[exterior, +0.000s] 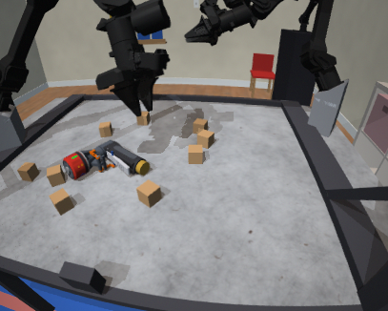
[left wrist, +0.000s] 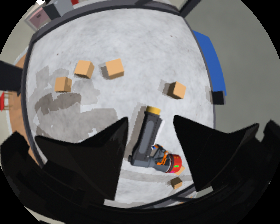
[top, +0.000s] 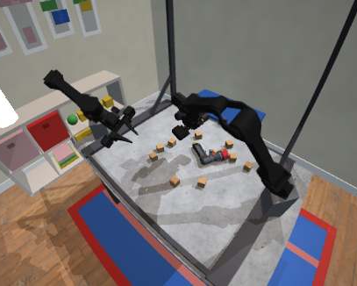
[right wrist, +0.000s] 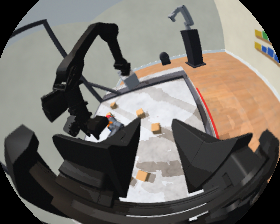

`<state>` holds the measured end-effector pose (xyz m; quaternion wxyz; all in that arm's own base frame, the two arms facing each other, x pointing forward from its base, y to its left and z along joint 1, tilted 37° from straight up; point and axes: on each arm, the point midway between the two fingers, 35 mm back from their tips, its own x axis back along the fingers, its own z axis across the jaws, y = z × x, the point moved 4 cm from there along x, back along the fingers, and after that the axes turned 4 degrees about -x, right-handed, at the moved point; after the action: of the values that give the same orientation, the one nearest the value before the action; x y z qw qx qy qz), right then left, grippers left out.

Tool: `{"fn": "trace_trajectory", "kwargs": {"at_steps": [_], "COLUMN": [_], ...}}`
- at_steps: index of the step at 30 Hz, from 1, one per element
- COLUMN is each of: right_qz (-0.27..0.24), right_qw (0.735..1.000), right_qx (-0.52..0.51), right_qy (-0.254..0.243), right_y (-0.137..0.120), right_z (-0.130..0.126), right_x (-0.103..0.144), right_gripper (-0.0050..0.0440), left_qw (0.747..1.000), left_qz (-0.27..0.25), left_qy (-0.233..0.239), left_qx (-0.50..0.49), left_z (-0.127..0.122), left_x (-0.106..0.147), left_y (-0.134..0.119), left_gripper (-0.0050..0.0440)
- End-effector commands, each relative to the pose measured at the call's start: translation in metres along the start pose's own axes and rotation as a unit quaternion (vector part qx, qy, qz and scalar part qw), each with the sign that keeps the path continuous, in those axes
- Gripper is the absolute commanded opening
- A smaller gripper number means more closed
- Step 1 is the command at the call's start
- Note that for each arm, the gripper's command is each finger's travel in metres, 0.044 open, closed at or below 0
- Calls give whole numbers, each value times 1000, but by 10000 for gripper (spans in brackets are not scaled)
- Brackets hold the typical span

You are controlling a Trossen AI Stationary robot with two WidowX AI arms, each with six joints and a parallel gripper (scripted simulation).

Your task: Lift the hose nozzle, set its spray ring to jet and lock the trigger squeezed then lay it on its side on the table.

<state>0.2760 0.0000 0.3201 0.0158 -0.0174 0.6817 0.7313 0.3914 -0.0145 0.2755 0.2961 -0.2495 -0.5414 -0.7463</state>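
Note:
The hose nozzle (top: 200, 151) (exterior: 125, 155) (left wrist: 147, 135) (right wrist: 115, 128) lies on its side on the table. It has a dark grip with a yellow end cap (exterior: 142, 167) (left wrist: 153, 110), a pale trigger and orange parts by the head. Its red spray ring (top: 224, 153) (exterior: 75, 165) (left wrist: 175, 164) shows a green mark; the cyan plus and white arrow cannot be made out. My left gripper (exterior: 145, 113) (left wrist: 151, 120) is open and empty, above the table, with the nozzle below it in its wrist view. My right gripper (top: 134, 138) (exterior: 187, 38) (right wrist: 156, 122) is open and empty, high and well away from the nozzle.
Several wooden blocks lie around the nozzle; one block (top: 232, 157) (exterior: 56, 175) is close beside the ring. Another block (exterior: 149, 193) (left wrist: 177, 90) lies off the yellow cap's end. A dark frame (exterior: 320, 176) edges the table, with a dark box (exterior: 82, 278) on it.

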Motion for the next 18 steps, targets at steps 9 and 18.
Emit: {"fn": "trace_trajectory", "kwargs": {"at_steps": [9,18], "right_qz": [-10,-10], "right_qw": [1000,1000], "right_qx": [-1,-1], "right_qy": [-2,-1], "right_y": [7,7], "right_z": [0,0], "right_x": [2,2], "right_gripper": [171,171], "left_qw": [996,987], "left_qz": [-81,-148], "left_qy": [-1,-4], "left_qx": [34,59], "left_z": [9,14], "left_x": [25,43], "left_y": [-1,-6], "left_gripper": [236,236]}}
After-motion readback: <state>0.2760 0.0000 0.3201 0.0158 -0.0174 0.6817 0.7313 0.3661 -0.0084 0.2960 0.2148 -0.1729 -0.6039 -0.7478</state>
